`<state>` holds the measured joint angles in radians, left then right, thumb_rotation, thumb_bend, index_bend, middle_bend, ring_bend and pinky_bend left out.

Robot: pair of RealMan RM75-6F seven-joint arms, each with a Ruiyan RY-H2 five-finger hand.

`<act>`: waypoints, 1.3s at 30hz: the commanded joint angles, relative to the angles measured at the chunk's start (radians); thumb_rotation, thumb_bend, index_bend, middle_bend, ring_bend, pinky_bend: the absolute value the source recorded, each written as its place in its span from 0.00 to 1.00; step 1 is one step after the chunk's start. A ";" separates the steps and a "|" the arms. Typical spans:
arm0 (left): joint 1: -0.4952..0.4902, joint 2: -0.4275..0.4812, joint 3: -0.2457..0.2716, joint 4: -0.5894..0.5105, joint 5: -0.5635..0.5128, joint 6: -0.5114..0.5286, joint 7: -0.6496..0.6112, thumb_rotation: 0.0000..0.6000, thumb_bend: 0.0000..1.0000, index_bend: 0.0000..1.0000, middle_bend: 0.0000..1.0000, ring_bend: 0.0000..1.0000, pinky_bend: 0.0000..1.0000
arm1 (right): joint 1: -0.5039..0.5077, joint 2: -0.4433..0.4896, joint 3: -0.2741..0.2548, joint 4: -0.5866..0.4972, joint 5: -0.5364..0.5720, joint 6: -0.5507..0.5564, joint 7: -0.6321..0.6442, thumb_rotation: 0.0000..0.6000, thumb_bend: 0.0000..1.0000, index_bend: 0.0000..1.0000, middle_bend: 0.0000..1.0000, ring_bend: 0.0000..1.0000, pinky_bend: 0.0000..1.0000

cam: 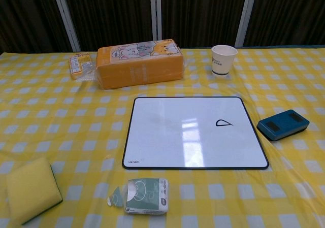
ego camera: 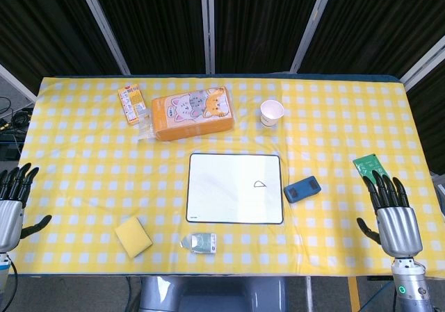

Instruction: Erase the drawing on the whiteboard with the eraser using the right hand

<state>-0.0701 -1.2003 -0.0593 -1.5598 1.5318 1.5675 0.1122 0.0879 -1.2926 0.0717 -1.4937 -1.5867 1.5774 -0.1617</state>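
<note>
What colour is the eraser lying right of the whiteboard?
The eraser is blue with darker pads on top, clearest in the chest view.

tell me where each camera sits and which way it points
Head view: high above the near table edge, looking steeply down; left hand and right hand show at the bottom corners, open.
Chest view: low at the near edge, looking across toward the dark curtains; no body parts show.
Shared: whiteboard with drawing, eraser, cup.
</note>
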 commanded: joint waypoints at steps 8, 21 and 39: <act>-0.002 0.001 0.002 -0.004 0.005 -0.001 0.004 1.00 0.14 0.00 0.00 0.00 0.00 | -0.002 0.001 -0.002 0.001 -0.003 0.003 0.003 1.00 0.12 0.00 0.00 0.00 0.00; -0.001 0.003 0.000 -0.004 0.000 0.000 0.000 1.00 0.14 0.00 0.00 0.00 0.00 | 0.011 0.007 -0.008 -0.017 -0.020 -0.015 -0.003 1.00 0.12 0.00 0.00 0.00 0.00; 0.003 -0.004 -0.004 0.003 -0.004 0.010 0.011 1.00 0.14 0.00 0.00 0.00 0.00 | 0.243 0.051 -0.040 0.009 -0.132 -0.340 -0.027 1.00 0.17 0.24 0.10 0.01 0.03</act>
<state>-0.0671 -1.2047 -0.0629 -1.5567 1.5278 1.5774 0.1233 0.3108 -1.2338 0.0363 -1.4928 -1.7128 1.2671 -0.1608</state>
